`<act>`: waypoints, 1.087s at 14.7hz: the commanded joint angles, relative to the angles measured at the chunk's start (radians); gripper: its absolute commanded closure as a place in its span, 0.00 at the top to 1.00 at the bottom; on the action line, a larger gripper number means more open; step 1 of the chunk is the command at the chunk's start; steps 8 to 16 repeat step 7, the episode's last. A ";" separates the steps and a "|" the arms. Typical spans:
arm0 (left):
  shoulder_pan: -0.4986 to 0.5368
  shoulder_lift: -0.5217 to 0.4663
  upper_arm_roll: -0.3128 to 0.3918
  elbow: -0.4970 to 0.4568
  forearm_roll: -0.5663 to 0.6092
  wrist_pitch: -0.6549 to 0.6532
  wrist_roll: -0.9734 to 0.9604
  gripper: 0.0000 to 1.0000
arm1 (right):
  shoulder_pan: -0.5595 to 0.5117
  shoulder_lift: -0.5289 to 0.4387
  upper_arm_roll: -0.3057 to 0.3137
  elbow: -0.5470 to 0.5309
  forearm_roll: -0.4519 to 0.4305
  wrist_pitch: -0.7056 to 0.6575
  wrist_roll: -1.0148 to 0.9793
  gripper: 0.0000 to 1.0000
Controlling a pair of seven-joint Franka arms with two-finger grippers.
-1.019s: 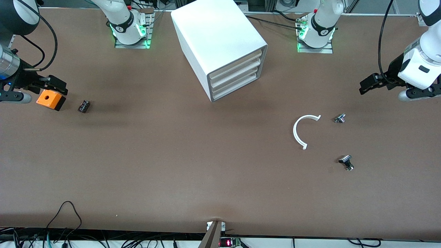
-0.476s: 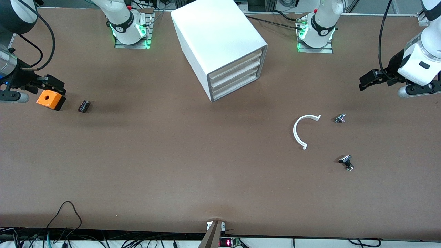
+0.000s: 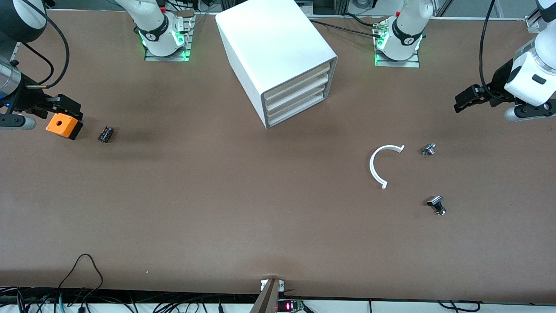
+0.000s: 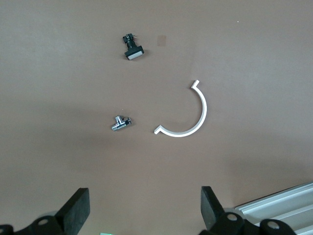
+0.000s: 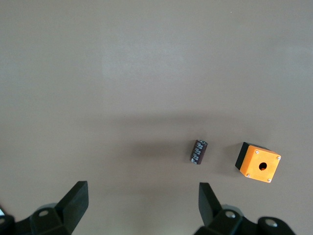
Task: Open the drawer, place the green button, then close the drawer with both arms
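The white cabinet (image 3: 278, 56) stands between the two arm bases, its three drawers all shut. The drawer (image 3: 299, 114) is the lowest one; the cabinet's front edge (image 4: 281, 205) also shows in the left wrist view. No button shows in any view. My left gripper (image 3: 465, 101) hangs open and empty over bare table at the left arm's end; its fingers (image 4: 77, 209) stand wide apart around the left gripper's (image 4: 145, 215) gap. My right gripper (image 3: 65, 106) is open and empty high above the table near the orange box, and the right wrist view shows the right gripper (image 5: 142, 205) over bare table.
An orange box with a hole (image 3: 64, 125) (image 5: 258, 162) and a small dark cylinder (image 3: 105, 134) (image 5: 198, 152) lie at the right arm's end. A white C-shaped strip (image 3: 381, 165) (image 4: 188, 115), a silver knob (image 3: 428, 149) (image 4: 119, 123) and a black-capped knob (image 3: 437, 204) (image 4: 132, 49) lie toward the left arm's end.
The left arm has drawn its gripper a little toward the robots' side of the table. The right gripper hardly moved. Nothing on the table moved.
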 commanded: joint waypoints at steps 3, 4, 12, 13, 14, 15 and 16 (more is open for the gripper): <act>-0.002 0.032 0.001 0.060 0.023 -0.035 -0.001 1.00 | -0.006 0.004 0.000 0.019 0.020 -0.012 -0.021 1.00; -0.002 0.032 0.001 0.062 0.023 -0.035 -0.001 1.00 | -0.006 0.004 0.000 0.019 0.020 -0.018 -0.021 1.00; 0.000 0.035 0.001 0.062 0.023 -0.037 -0.002 1.00 | -0.006 0.004 0.000 0.020 0.020 -0.050 -0.018 1.00; 0.000 0.035 0.001 0.062 0.023 -0.037 -0.002 1.00 | -0.006 0.004 0.000 0.020 0.020 -0.050 -0.018 1.00; 0.000 0.035 0.001 0.062 0.023 -0.037 -0.002 1.00 | -0.006 0.004 0.000 0.020 0.020 -0.050 -0.018 1.00; 0.000 0.035 0.001 0.062 0.023 -0.037 -0.002 1.00 | -0.006 0.004 0.000 0.020 0.020 -0.050 -0.018 1.00; 0.000 0.035 0.001 0.062 0.023 -0.037 -0.002 1.00 | -0.006 0.004 0.000 0.020 0.020 -0.050 -0.018 1.00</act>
